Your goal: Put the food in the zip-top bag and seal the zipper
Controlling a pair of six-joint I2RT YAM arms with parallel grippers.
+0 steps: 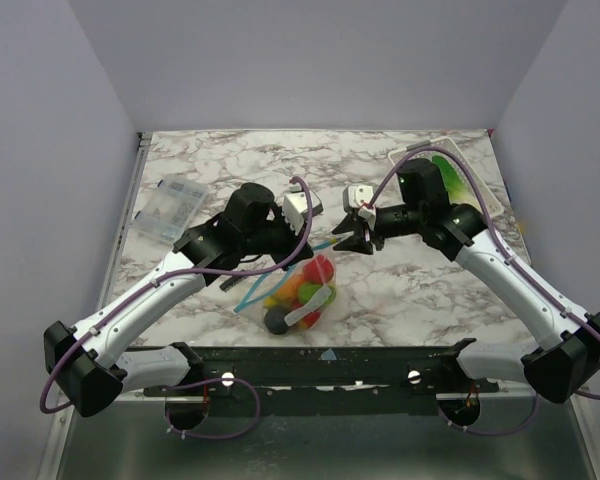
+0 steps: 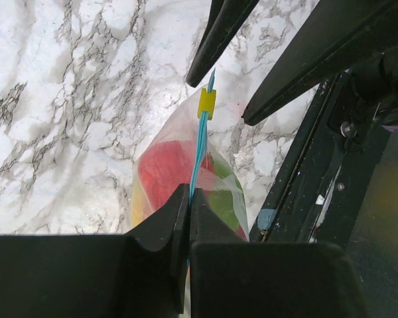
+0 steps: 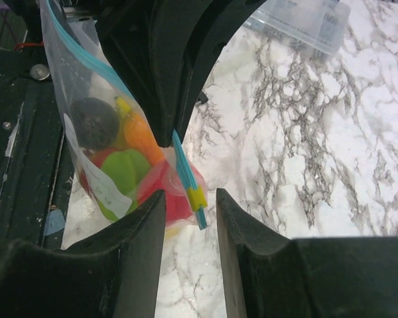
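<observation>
The zip-top bag hangs just above the marble table, and the food shows inside it as red, orange, green, yellow and one dark piece. My left gripper is shut on the teal zipper, a little back from its yellow slider. My right gripper is open. Its fingers stand on either side of the slider at the zipper's end without touching it. In the top view the two grippers face each other above the bag.
A clear plastic box lies at the back left. A white basket with green inside lies at the back right. The black rail of the table's near edge runs just below the bag.
</observation>
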